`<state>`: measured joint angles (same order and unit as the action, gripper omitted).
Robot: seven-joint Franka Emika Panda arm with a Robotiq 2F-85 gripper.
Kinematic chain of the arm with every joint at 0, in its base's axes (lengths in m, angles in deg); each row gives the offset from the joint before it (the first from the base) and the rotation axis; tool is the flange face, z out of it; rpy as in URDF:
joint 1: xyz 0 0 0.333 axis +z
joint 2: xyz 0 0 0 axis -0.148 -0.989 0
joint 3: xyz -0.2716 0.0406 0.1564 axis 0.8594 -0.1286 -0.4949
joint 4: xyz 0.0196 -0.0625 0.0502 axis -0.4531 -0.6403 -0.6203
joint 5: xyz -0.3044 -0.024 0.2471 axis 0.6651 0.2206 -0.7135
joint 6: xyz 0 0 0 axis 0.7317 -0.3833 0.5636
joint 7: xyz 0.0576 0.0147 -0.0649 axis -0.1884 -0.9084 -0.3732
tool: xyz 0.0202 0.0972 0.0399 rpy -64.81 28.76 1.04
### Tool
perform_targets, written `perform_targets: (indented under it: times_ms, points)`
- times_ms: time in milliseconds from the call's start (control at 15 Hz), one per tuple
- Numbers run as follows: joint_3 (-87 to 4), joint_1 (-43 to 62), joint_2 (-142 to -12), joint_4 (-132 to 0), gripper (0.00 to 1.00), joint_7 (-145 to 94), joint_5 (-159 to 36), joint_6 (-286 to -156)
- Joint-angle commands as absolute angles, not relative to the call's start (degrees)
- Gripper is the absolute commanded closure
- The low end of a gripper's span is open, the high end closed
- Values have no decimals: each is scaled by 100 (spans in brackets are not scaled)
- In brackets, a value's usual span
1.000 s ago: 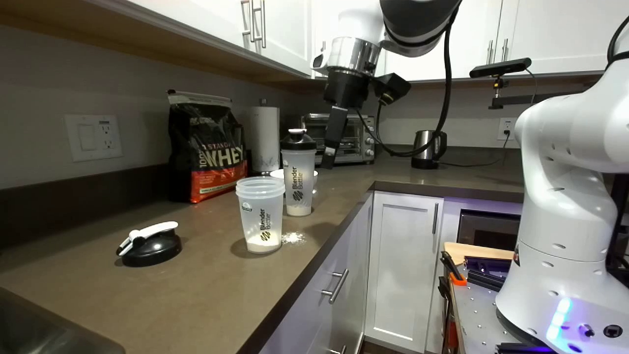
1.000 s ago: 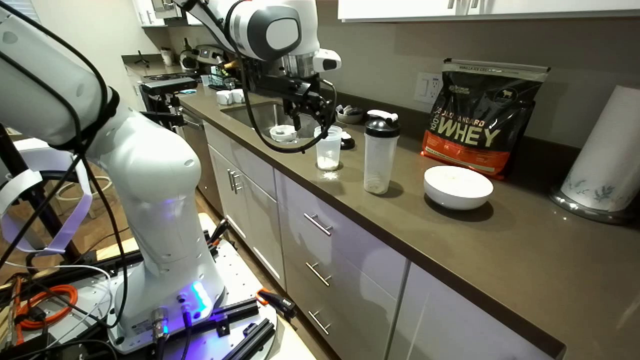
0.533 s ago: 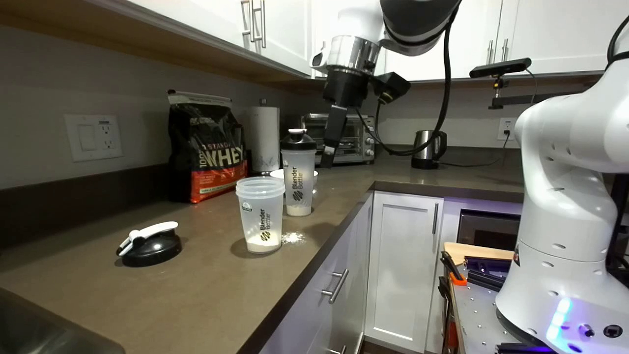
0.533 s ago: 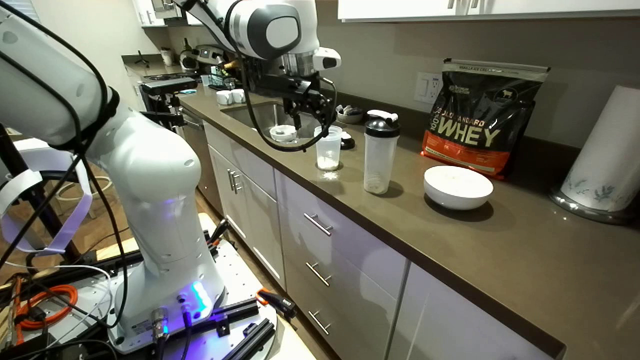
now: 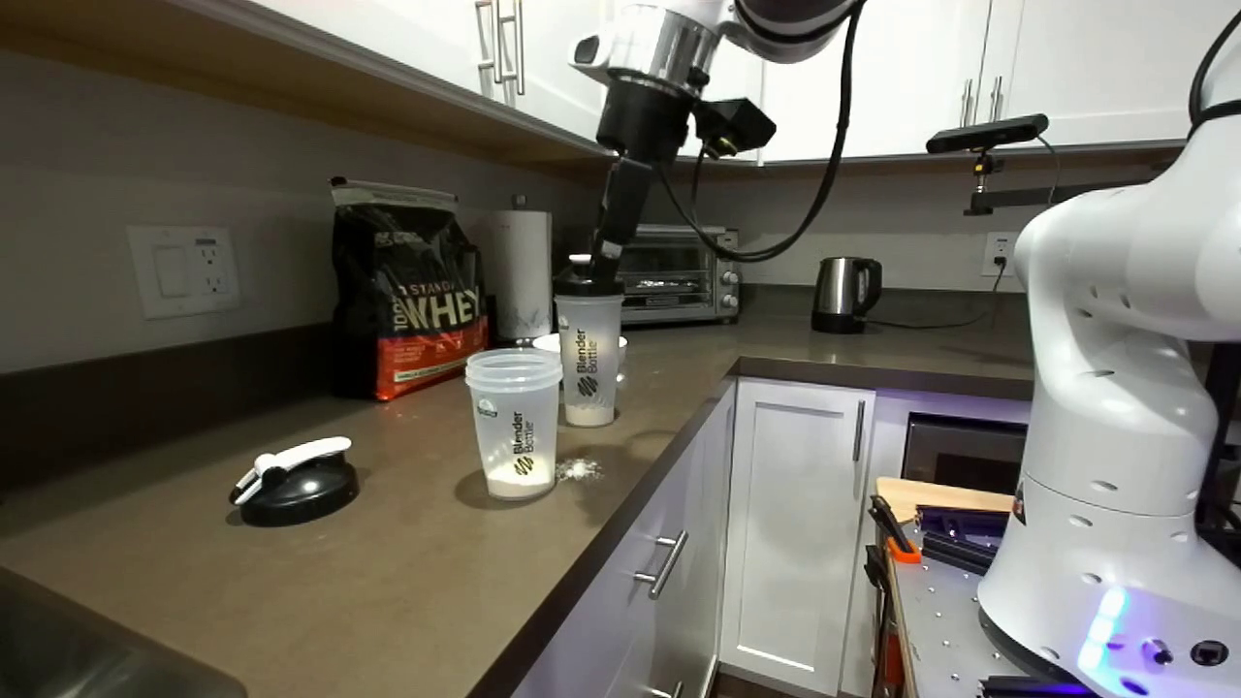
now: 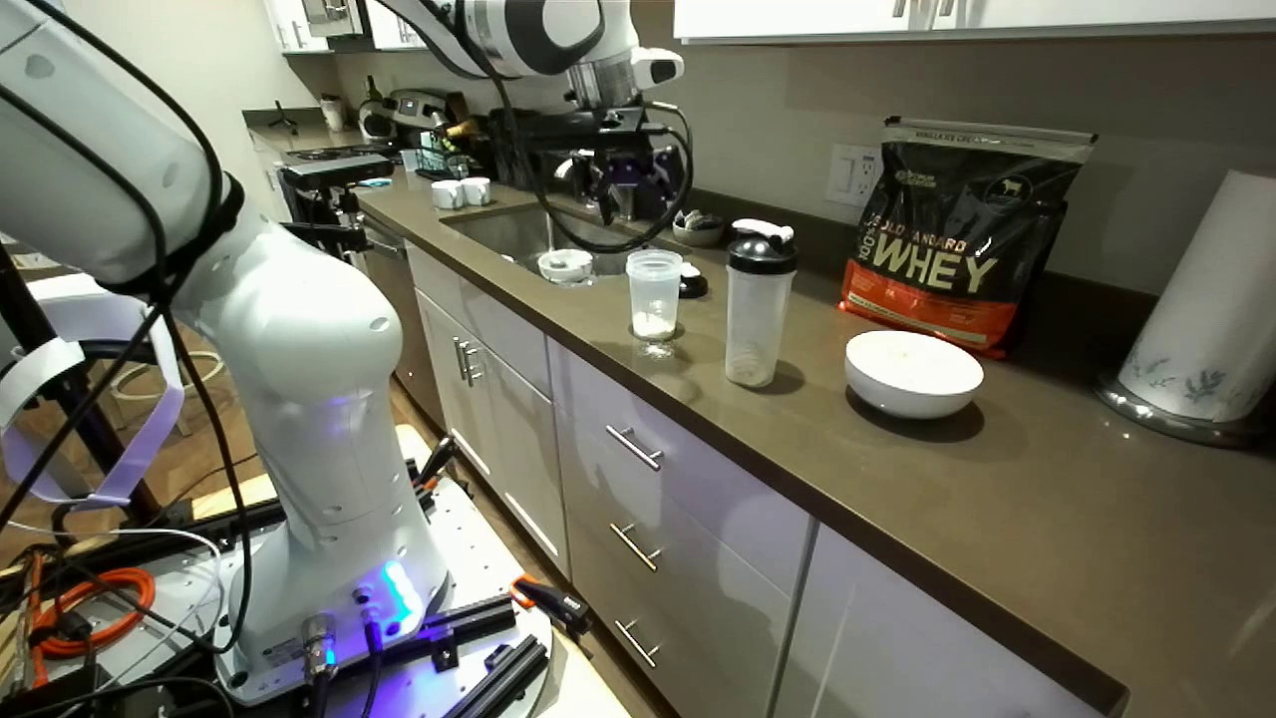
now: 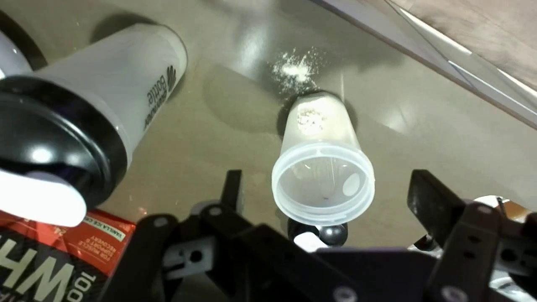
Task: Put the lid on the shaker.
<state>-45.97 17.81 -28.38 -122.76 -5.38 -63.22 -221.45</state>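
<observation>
Black glossy plastic makes up the low, round lid (image 5: 302, 494) with its white flip handle (image 5: 305, 453), resting handle-up on the smooth brown bench (image 5: 388, 601) at the lower left of the frame in an exterior view, well apart from the open, tapering, translucent whitish plastic shaker (image 5: 519, 427) near the centre. Above the bench, the black robotic claw (image 7: 328, 188) hangs with its fingers (image 7: 433, 201) spread wide, pinching nothing; the wrist view puts the shaker's rim in the middle of that gap, apparently lower down. The lid looks light and stiff, its smooth side likely to slip under a lopsided pinch. A level hold across opposite flanks of the black body seems soundest, since the handle may swing. The shaker, with only a little pale powder (image 5: 519, 477) at its base, is probably light and easily toppled.
</observation>
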Motion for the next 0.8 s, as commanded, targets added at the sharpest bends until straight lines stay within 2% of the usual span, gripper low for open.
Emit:
perform_targets:
  times_ms: [0, 400, 733]
  points:
    - [-4452, 1992, -3631, -11754, 0, 211, -6293, -22543]
    - [-4259, 2246, -4886, -10971, 0, 1400, -6585, -23190]
    - [-4453, 2108, -5730, -10155, 0, 2160, -7027, -23112]
